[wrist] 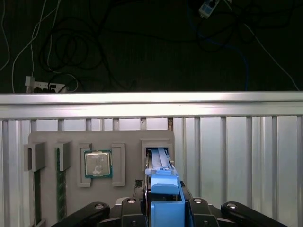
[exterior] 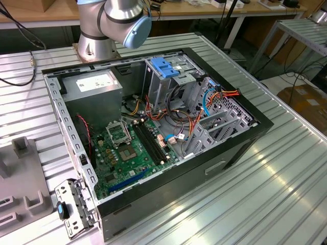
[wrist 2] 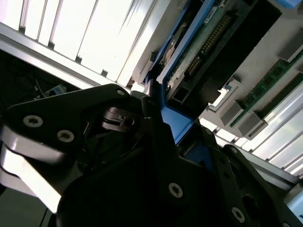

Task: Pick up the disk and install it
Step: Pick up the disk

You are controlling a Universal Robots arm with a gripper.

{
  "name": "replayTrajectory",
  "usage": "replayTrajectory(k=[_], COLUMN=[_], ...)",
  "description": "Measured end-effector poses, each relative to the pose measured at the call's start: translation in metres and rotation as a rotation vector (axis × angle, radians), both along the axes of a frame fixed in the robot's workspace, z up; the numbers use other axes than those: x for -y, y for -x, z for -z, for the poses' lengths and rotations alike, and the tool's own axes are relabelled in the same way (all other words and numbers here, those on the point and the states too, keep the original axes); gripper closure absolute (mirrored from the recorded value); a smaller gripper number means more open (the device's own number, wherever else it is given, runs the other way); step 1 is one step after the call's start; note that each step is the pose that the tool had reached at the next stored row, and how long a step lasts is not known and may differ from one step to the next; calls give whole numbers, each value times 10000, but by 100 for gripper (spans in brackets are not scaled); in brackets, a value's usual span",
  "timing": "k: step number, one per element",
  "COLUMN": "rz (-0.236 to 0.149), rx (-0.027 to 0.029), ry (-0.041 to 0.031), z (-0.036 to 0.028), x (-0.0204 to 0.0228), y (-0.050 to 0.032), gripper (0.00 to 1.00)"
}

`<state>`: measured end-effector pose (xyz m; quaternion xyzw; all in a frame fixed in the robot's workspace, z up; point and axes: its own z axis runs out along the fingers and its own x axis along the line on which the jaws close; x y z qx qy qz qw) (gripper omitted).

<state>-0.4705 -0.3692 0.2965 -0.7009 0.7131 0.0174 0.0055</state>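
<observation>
One disk (wrist: 164,185) stood on edge at the grey tray (wrist: 94,139) slot, the gripper (wrist: 163,204) clamped on its blue frame.
Stiff, weighty, probably shock-sensitive; the frame edges looked the safest hold.

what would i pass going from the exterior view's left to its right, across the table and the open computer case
grey parts tray → power supply → blue latch piece → orange and red cables
</observation>
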Motion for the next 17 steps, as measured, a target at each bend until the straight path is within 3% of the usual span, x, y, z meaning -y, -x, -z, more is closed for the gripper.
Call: replayTrajectory(k=[12,15,17], rz=[1,0,0], rx=[0,1,0], ry=[0,-4,-6], z=[-157,-265,-295], x=[0,0,0], y=[0,0,0], gripper=[63,63,63])
